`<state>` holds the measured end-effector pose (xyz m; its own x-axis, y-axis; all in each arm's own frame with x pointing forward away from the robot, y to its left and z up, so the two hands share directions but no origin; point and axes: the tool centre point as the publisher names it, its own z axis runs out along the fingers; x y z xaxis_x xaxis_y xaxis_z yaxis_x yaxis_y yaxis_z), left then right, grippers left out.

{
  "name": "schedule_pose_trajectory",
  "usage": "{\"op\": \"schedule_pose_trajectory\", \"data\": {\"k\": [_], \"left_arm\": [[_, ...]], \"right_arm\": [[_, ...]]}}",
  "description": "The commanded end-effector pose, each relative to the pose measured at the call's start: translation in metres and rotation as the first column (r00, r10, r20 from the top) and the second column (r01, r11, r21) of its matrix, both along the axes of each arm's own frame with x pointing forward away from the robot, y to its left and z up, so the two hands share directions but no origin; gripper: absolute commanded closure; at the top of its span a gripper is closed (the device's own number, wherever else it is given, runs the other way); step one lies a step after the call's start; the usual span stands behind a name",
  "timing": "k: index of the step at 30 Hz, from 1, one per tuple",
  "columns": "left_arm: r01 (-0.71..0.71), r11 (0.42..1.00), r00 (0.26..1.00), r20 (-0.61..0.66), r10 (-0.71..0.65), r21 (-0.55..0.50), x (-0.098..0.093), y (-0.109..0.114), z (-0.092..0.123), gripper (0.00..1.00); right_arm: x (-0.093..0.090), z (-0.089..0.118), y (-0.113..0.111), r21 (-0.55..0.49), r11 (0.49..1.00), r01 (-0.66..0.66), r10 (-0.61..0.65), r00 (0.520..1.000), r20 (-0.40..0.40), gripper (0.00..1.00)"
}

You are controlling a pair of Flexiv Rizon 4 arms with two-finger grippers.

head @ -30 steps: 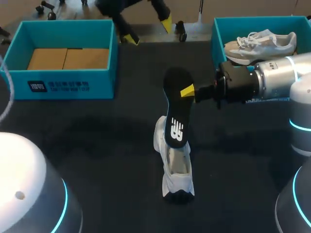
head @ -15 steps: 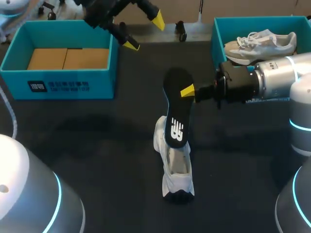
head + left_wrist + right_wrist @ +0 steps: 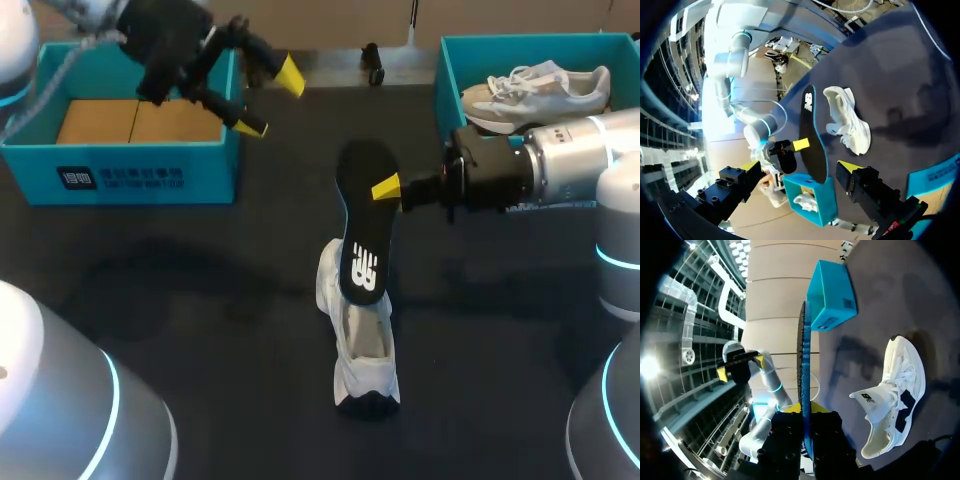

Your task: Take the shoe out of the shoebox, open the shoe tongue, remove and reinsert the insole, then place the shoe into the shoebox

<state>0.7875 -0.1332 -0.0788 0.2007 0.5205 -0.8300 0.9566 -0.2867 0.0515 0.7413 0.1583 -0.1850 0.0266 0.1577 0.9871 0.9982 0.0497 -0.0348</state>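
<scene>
The right gripper (image 3: 390,190) is clamped on the black insole (image 3: 362,225), holding it upright above the white shoe (image 3: 362,350), which lies on the table at six o'clock. The left gripper (image 3: 268,100) hangs at ten o'clock by the shoebox (image 3: 120,172), its fingers apart and empty. To reinsert well, aim the insole's toe into the shoe's opening while the left gripper steadies the collar.

A robotics lab: grey robot arms (image 3: 570,165) reach over a dark table (image 3: 200,290) bearing teal shoeboxes (image 3: 130,175).

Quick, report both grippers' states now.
Left gripper: open, empty.
Right gripper: shut on the insole.
</scene>
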Motion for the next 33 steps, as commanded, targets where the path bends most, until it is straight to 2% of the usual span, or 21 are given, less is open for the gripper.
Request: {"op": "schedule_pose_trajectory", "data": {"k": [1, 15, 17, 21, 24, 33], "left_arm": [[0.052, 0.959, 0.997, -0.046, -0.067, -0.279, -0.01, 0.002, -0.02, 0.0], [0.052, 0.959, 0.997, -0.046, -0.067, -0.279, -0.01, 0.002, -0.02, 0.0], [-0.002, 0.959, 0.997, -0.069, -0.019, -0.284, -0.005, -0.003, -0.028, 0.0], [-0.094, 0.959, 0.995, -0.035, 0.088, -0.269, -0.001, -0.003, -0.04, 0.0], [-0.123, 0.948, 0.992, -0.032, 0.118, -0.294, -0.003, 0.0, -0.045, 0.0], [-0.188, 0.911, 0.98, -0.129, 0.15, -0.366, -0.008, 0.0, -0.072, 0.0]], "right_arm": [[-0.001, 0.0, 0.001, -0.002, 1.0, 0.002, -0.002, 1.0, 0.0, 1.0], [-0.001, 0.0, 0.001, -0.002, 1.0, 0.002, -0.002, 1.0, 0.0, 1.0], [-0.001, 0.0, 0.001, -0.002, 1.0, 0.002, -0.002, 1.0, 0.0, 1.0], [-0.001, 0.0, 0.001, -0.002, 1.0, 0.002, -0.002, 1.0, 0.0, 1.0], [-0.001, 0.0, 0.001, -0.002, 1.0, 0.002, -0.002, 1.0, 0.0, 1.0], [-0.001, 0.0, 0.001, -0.002, 1.0, 0.002, -0.002, 1.0, 0.0, 1.0]]}}
